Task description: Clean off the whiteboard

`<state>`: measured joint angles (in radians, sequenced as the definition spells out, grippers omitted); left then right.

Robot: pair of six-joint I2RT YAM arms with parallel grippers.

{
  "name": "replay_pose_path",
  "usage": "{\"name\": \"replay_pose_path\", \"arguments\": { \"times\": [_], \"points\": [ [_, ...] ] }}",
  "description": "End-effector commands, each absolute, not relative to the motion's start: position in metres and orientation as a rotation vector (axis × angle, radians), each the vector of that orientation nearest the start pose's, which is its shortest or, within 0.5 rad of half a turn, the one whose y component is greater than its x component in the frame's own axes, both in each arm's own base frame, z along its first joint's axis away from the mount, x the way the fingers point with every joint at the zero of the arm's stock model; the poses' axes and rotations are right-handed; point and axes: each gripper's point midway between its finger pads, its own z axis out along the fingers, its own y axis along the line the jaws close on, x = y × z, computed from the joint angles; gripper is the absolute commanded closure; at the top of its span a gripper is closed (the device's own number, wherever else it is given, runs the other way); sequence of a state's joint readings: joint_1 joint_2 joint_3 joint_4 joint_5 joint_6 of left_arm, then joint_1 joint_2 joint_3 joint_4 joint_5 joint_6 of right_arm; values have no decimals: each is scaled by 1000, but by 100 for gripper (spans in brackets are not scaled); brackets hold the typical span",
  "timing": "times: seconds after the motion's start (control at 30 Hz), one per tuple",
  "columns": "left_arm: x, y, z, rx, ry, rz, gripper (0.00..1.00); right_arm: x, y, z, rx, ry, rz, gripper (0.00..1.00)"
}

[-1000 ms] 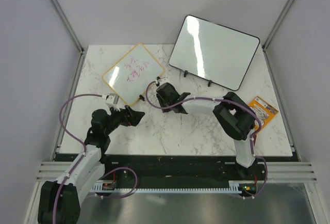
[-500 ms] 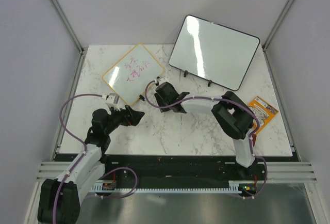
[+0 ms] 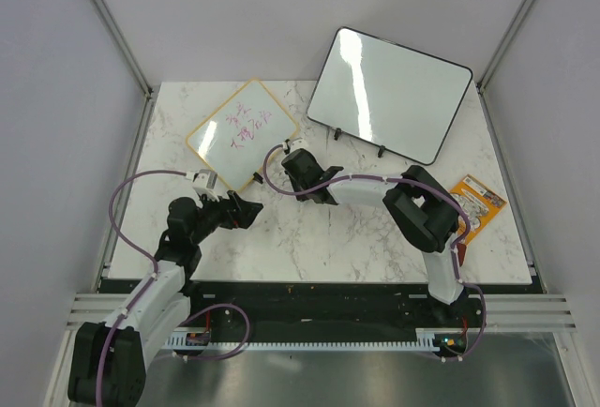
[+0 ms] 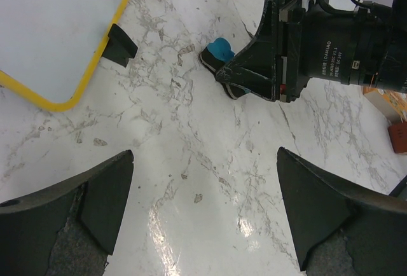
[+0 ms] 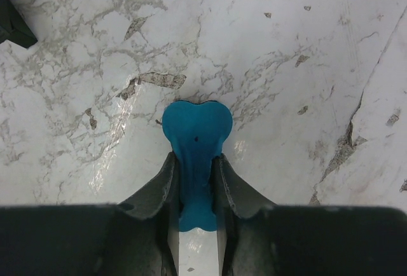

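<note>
1. Pale grey panels close the scene in on the left, the right and the far side, with aluminium posts in the two far corners.
2. The table (image 3: 356, 238) is glossy white marble with grey veins, and it throws back the light.
3. A black-framed board (image 3: 389, 93), blank and shiny, stands at the far right on small black feet, tilted up.
4. The whiteboard (image 3: 244, 135) lies flat at the far left of the table.
   - It is turned cornerwise, with one corner pointing at the arms and the opposite one at the back wall.
   - It is oblong, with its long sides running from near left to far right.
   - Its pink-red writing climbs toward the far right.
5. The right gripper (image 5: 194, 159) hangs low over the marble just beside the whiteboard's near-right edge and off the board. Its fingers are drawn narrow and pinch a blue piece.
6. The left gripper (image 4: 205, 155) spreads wide with nothing between its fingers. It sits nearer the arms than the whiteboard's near corner, apart from it, and faces the right gripper.
7. An orange packet (image 3: 478, 203) lies at the table's right edge, well apart from the whiteboard.
8. The blue piece (image 5: 197, 126) is flat.
   - Its stem is clamped between the fingers and its two-lobed end sticks out past them.
   - It is close above the marble, but contact cannot be told.
   - It is clear of the yellow frame.
9. A black clip (image 4: 121, 44) juts from the whiteboard's edge, between the board and the blue piece.
</note>
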<state>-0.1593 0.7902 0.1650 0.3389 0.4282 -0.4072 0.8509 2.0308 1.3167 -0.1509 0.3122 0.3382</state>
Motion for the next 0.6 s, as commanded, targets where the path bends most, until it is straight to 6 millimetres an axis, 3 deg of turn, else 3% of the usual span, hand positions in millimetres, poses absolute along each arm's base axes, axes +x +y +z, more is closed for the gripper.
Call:
{"name": "replay_pose_path", "arguments": {
  "times": [0.0,0.2,0.33,0.37,0.43,0.57],
  "points": [
    [268,-130,128,105,1828,-759,0,363,344,25,-436,2330,158,85],
    [273,-117,134,29,1809,-695,1,361,342,28,-432,2321,168,99],
    [288,-89,139,-170,1805,-562,2,363,345,44,-423,2272,215,100],
    [291,-70,129,-286,1833,-474,2,363,345,47,-425,2263,221,100],
    [296,-52,130,-385,1828,-395,3,367,347,57,-421,2227,242,100],
    [303,-36,132,-472,1798,-344,6,382,351,75,-392,2168,315,100]
  ]
}}
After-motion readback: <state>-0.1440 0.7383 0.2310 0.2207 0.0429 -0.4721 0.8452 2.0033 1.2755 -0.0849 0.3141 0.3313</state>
